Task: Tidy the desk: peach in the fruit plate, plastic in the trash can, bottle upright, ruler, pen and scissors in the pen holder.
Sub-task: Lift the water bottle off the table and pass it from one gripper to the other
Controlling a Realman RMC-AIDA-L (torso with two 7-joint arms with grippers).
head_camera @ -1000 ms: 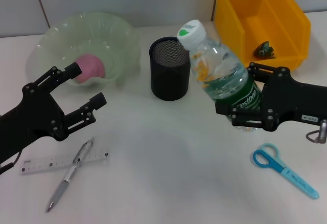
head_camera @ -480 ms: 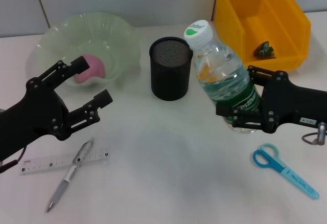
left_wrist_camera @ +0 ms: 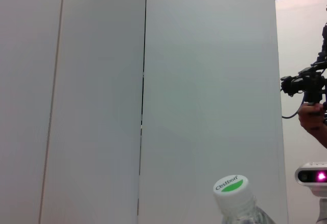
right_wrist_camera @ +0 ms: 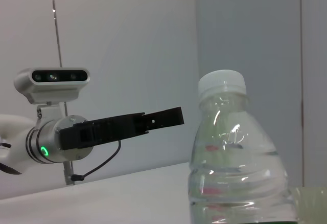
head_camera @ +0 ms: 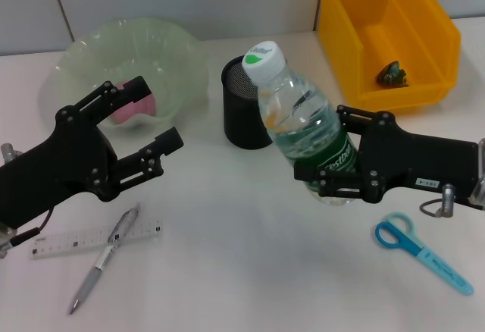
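Bottle [head_camera: 307, 131] base hidden in right gripper [head_camera: 332, 156] clamp, peach [head_camera: 135, 104] half-covered by left gripper [head_camera: 151, 120], fingers spread.

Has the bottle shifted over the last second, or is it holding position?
Yes. The bottle, held by the right gripper, has moved toward the robot's left; its cap now overlaps the pen holder instead of sitting beside it.

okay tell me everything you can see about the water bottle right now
The water bottle is clear plastic with a white cap bearing a green mark and a green label low on its body. It looks only partly filled with water. The right gripper is shut on its lower body, holding it above the desk, tilted with the cap leaning toward the black mesh pen holder, which it partly hides in the head view. The left gripper is open nearby, not touching it.
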